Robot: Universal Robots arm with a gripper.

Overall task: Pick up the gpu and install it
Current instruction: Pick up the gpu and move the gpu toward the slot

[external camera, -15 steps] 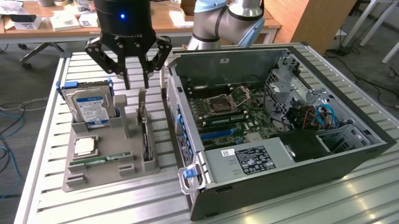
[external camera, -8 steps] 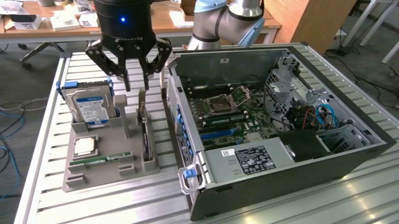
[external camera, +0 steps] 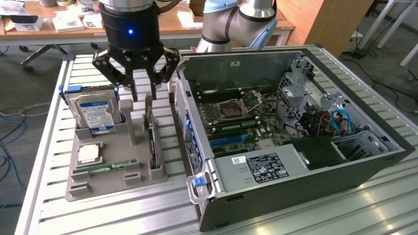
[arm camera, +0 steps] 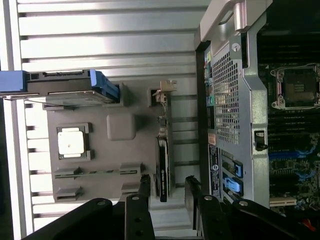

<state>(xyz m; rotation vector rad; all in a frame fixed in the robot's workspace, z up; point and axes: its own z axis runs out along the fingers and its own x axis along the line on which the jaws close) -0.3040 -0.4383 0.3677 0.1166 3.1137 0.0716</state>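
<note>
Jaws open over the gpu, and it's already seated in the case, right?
No. The gripper has its jaws open over the gpu, but the card stands on edge in the gray tray beside the case, not seated in it; the exterior view shows this.

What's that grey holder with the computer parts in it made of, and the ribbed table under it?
The grey holder looks like matte plastic, moulded or printed: uniform dull grey, no glints, blocky slots. The table looks like bare aluminium: silvery ribbed slats with soft reflections, though another metal can't be excluded.
</note>
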